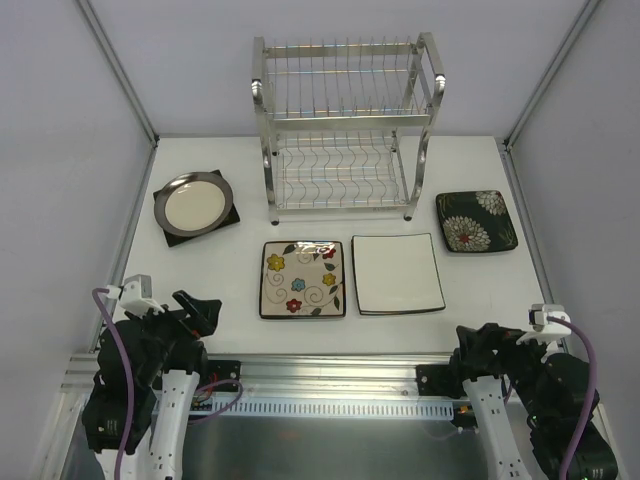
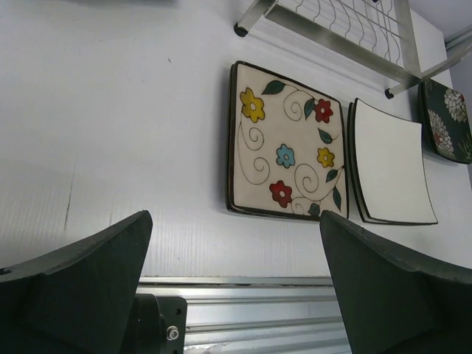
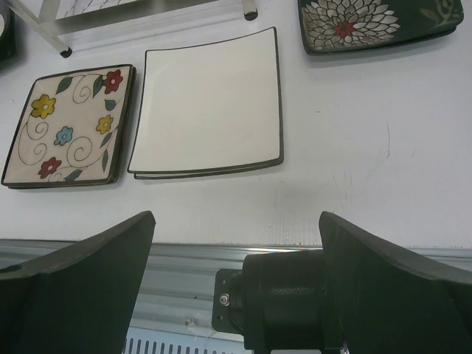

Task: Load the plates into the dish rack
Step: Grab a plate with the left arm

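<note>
Glossy square plates (image 1: 398,273) before shiny chrome wire rack (image 1: 345,117)

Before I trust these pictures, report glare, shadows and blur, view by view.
Top view: even light, faint shadows, bright glints on the dish rack. Left wrist view: flowered plate sharp, open left claw dark and looming at the bottom. Right wrist view: white plate crisp without glare, open right claw dark, showing little detail.
</note>
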You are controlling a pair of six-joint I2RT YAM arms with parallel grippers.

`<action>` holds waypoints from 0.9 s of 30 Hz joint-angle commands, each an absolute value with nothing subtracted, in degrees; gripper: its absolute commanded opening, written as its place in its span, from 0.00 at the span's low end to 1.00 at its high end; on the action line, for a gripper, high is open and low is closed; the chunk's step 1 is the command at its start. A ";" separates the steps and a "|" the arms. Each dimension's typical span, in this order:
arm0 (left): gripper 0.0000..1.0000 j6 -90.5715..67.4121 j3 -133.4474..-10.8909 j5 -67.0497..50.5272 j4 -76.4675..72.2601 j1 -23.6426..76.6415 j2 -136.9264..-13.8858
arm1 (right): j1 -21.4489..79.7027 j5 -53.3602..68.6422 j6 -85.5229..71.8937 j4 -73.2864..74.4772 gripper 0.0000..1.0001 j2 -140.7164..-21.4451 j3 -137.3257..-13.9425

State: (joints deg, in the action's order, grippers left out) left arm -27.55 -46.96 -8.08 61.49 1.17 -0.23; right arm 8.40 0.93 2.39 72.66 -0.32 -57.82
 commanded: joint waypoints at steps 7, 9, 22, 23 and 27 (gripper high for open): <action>0.99 -31.02 -45.00 -12.04 59.06 1.32 3.87 | 8.61 5.27 1.59 67.51 1.00 3.97 -56.34; 0.99 -31.64 -44.39 -13.18 59.06 1.32 2.29 | 8.61 7.02 0.18 66.54 1.00 2.64 -55.03; 0.99 -32.17 -39.91 -16.35 56.35 1.41 -4.75 | 8.53 5.81 -10.53 61.79 1.00 -14.23 -48.69; 0.99 -32.25 -39.55 -16.17 55.99 1.32 -5.01 | 8.53 5.28 -11.68 61.44 1.00 -15.20 -47.47; 0.99 -31.73 -39.46 -15.73 55.02 1.32 -8.43 | 8.61 5.02 -16.95 57.49 1.00 -19.33 -43.69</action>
